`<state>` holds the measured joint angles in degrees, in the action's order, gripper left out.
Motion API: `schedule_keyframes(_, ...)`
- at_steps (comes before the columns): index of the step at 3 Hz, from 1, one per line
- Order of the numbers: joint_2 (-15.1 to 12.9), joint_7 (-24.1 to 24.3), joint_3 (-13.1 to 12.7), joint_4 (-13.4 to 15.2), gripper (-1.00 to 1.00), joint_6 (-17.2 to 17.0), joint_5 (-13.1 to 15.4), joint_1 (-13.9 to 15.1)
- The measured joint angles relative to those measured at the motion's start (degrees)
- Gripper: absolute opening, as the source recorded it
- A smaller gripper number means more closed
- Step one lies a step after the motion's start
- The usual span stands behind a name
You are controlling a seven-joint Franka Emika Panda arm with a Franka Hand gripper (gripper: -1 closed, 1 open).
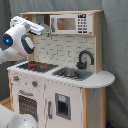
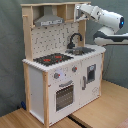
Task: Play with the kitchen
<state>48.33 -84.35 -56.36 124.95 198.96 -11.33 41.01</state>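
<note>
The gripper [image 1: 46, 30] at the end of the white robot arm [image 2: 102, 15] is up at the top shelf of the kitchen [image 2: 62, 75], a tall toy play kitchen of white panels and light wood that stands on a wooden floor [image 2: 107, 107] before a grey curtain [image 1: 115, 45]. In the first exterior view the arm reaches in from the first exterior view's left, and its tip sits just beside the white toy microwave [image 1: 70, 23] on the upper shelf, level with the microwave's door. In the second exterior view the arm comes in from the second exterior view's right, and its tip [image 2: 79, 11] lies at the front of the white microwave.

I cannot tell whether the fingers are open or closed: in both exterior views they merge with the shelf edge and the arm's own white shell, and the upright wooden post hides part of them in the second exterior view.

Well below the gripper lie the black-red hob [image 2: 52, 59], the sink [image 1: 70, 74] and the curved black tap [image 1: 85, 59]. The oven door [image 2: 64, 96] sits in the lower front. The arm's base is cut off at the picture edge in both exterior views.
</note>
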Motion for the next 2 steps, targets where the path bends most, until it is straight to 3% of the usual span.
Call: schedule_keyframes(2,5.20,8.65,-4.73,-1.45,1.00,-0.33,-4.21,6.75)
